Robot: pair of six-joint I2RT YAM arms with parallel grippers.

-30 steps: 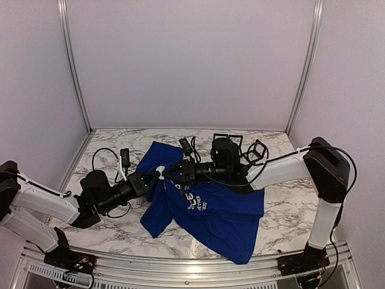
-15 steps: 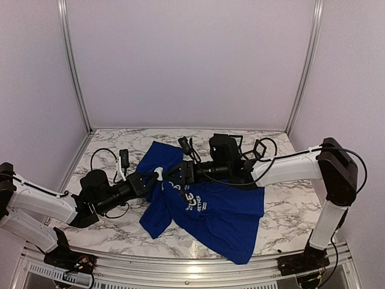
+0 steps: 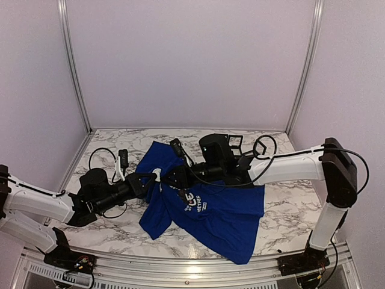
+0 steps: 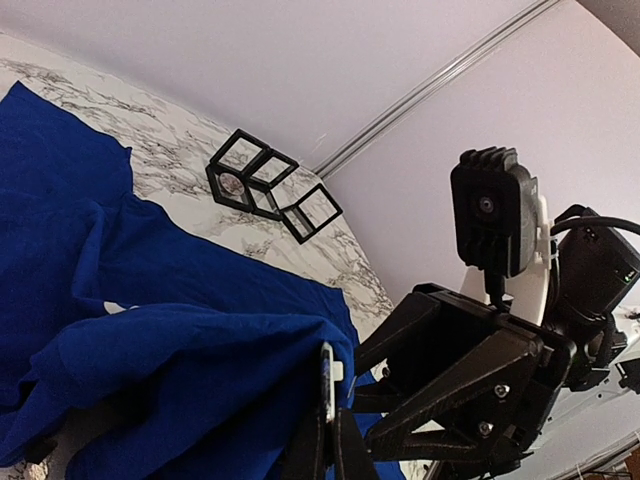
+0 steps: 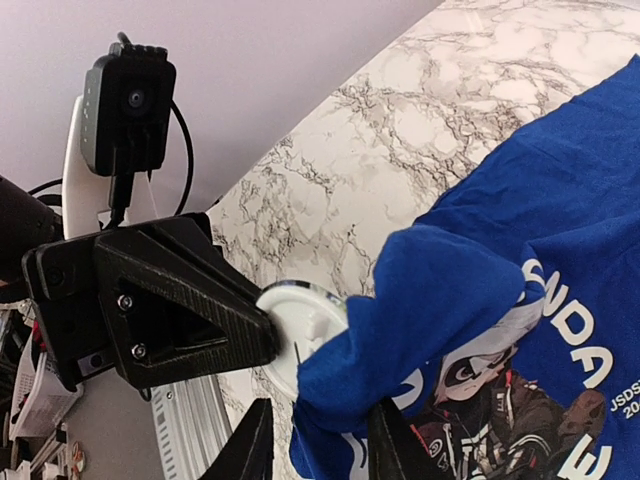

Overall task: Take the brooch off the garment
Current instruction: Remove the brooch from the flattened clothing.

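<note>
My left tool [image 4: 327, 425] is pinched narrow on the brooch [image 5: 300, 322], a white round disc held by its rim. It is up off the worktop [image 3: 289, 198], a little left of the middle and about halfway between the far and near edges. My right tool [image 5: 320, 415] is open around a bunched fold of the garment [image 3: 222, 214]. The blue cloth lies in the gap between its fingers, just beside the disc on the side toward the right edge.

The two tools face each other nose to nose with the brooch between them, nearer the left one (the one that has it). The disc stands on edge: from the left wrist it shows as a thin upright sliver. Its flat face is turned toward the right edge, with the fold lying against it. Being round, it has no long axis of its own. The line that matters, I judge, runs through its face, parallel to the near edge, and parting the tools along it should free the brooch. I cannot tell whether the fastening has let go.
</note>
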